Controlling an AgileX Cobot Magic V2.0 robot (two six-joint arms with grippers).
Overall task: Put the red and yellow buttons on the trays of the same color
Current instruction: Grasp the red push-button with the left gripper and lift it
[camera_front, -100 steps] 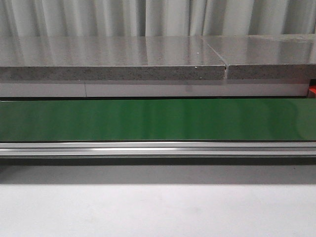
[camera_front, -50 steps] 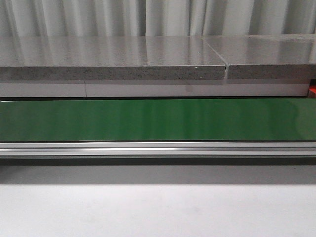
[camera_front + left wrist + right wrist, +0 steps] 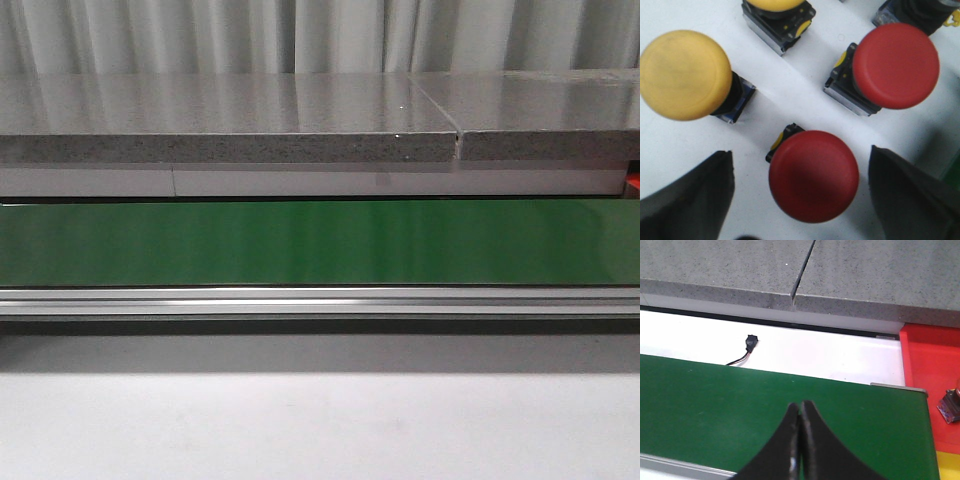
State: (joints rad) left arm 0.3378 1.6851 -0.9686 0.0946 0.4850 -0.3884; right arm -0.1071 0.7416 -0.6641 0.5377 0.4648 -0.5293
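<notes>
In the left wrist view, a red button [image 3: 813, 175] with a mushroom cap stands on a white surface between the fingers of my open left gripper [image 3: 801, 192], with a gap on each side. A second red button [image 3: 895, 65] and a yellow button [image 3: 684, 74] stand beyond it; another yellow button [image 3: 776, 4] is cut off at the frame edge. In the right wrist view, my right gripper [image 3: 800, 410] is shut with nothing in it, above the green belt [image 3: 715, 410]. A red tray [image 3: 932, 370] lies at the belt's end, and a yellow tray [image 3: 947, 465] shows at the corner.
A small dark part [image 3: 951, 405] sits in the red tray. A black connector with thin wires [image 3: 750, 342] lies on the white strip behind the belt. In the front view the green belt [image 3: 300, 240] runs across, with a grey stone slab [image 3: 230, 120] behind it. No arm appears there.
</notes>
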